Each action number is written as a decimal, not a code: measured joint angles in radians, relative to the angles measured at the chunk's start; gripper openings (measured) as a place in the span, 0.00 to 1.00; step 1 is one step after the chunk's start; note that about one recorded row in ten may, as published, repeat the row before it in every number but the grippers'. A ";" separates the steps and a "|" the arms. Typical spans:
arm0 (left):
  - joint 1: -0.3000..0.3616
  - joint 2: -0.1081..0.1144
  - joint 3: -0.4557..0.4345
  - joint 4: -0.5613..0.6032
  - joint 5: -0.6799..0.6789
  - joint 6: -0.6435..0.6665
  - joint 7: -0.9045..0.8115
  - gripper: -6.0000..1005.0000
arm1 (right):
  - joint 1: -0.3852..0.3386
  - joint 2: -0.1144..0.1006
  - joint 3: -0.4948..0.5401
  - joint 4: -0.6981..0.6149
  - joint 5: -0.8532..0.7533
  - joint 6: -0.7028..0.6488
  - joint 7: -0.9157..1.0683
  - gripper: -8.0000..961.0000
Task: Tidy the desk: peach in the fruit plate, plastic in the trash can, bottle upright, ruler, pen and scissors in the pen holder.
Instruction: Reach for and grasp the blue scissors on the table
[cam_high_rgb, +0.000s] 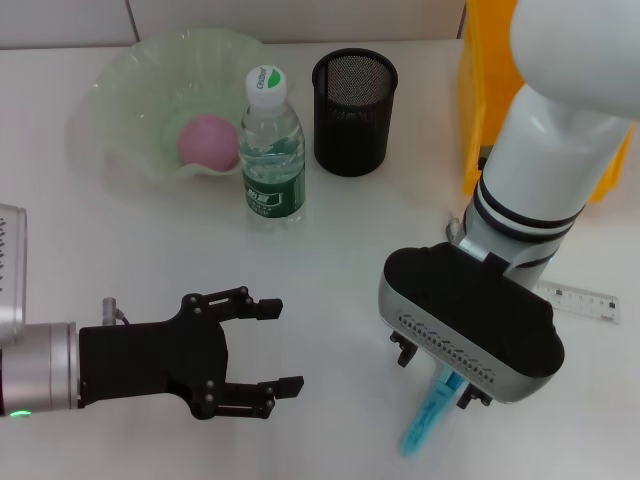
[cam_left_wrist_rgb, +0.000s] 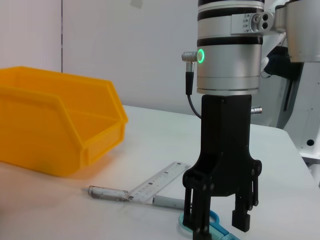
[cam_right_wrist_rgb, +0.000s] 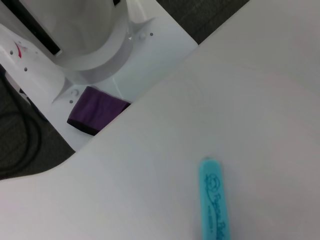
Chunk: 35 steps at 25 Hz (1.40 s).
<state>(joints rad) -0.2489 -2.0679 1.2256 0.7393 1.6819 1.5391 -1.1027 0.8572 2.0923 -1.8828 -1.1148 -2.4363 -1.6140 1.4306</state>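
Left gripper (cam_high_rgb: 285, 345) nearest the camera, low over the desk (cam_high_rgb: 330, 230), jaws spread wide, holding nothing. Right gripper (cam_left_wrist_rgb: 220, 220) straddles the scissors (cam_high_rgb: 428, 420), fingers apart, not closed on them. Peach (cam_high_rgb: 208, 141) in fruit plate (cam_high_rgb: 120, 90); bottle (cam_high_rgb: 271, 145) upright beside pen holder (cam_high_rgb: 354, 98). Ruler (cam_high_rgb: 578, 299) near trash can (cam_left_wrist_rgb: 55, 125), lying across the pen (cam_left_wrist_rgb: 107, 193).

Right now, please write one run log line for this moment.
right end effector: open, over light blue sheathed scissors | left end effector: open, idle | pink round peach: in green wavy plate | clear bottle: upright
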 joint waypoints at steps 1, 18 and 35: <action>0.000 0.000 0.000 0.000 0.000 0.001 0.000 0.86 | 0.000 0.000 0.000 -0.005 -0.001 -0.002 0.004 0.81; 0.004 -0.001 0.008 -0.001 0.001 0.002 0.000 0.86 | -0.006 0.000 -0.053 -0.003 -0.012 0.016 0.035 0.55; -0.003 -0.001 0.009 -0.013 0.002 0.003 0.000 0.86 | 0.004 0.000 -0.087 0.011 -0.018 0.021 0.060 0.36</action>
<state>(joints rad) -0.2523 -2.0694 1.2348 0.7267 1.6844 1.5417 -1.1029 0.8609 2.0922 -1.9696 -1.1041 -2.4545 -1.5934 1.4908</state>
